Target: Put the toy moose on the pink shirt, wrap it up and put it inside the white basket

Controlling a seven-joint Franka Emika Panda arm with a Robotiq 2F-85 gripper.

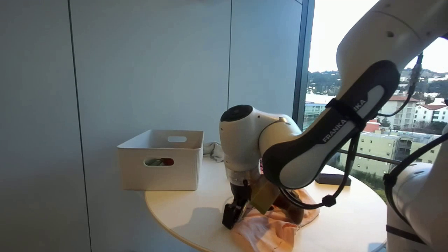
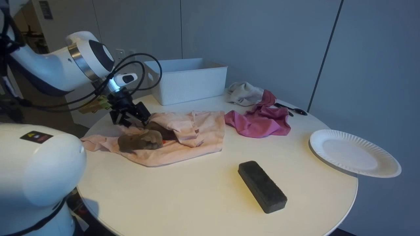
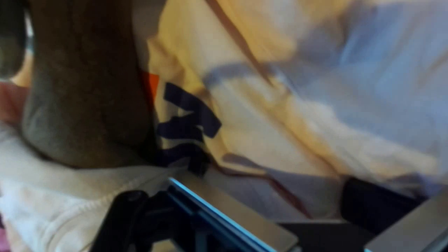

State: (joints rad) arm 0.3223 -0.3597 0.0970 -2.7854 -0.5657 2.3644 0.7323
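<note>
1. The toy moose (image 2: 141,141) lies on the pink shirt (image 2: 210,131), partly under a fold.
2. The pincer (image 2: 133,120) stands low near the moose, its jaws spread apart.
3. The white basket (image 2: 193,85) sits on the worktop (image 2: 190,196), apart from the shirt.
4. Magenta cloth (image 2: 259,123) lies beside the shirt, grey cloth (image 2: 244,94) beside the basket.
5. The worktop also bears a black block (image 2: 262,186) and a white plate (image 2: 351,154).

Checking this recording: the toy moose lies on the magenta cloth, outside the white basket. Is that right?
Not quite: what the toy moose lies on is wrong. It is on the pink shirt, as seen in both exterior views. It is outside the white basket, as you say.
</note>
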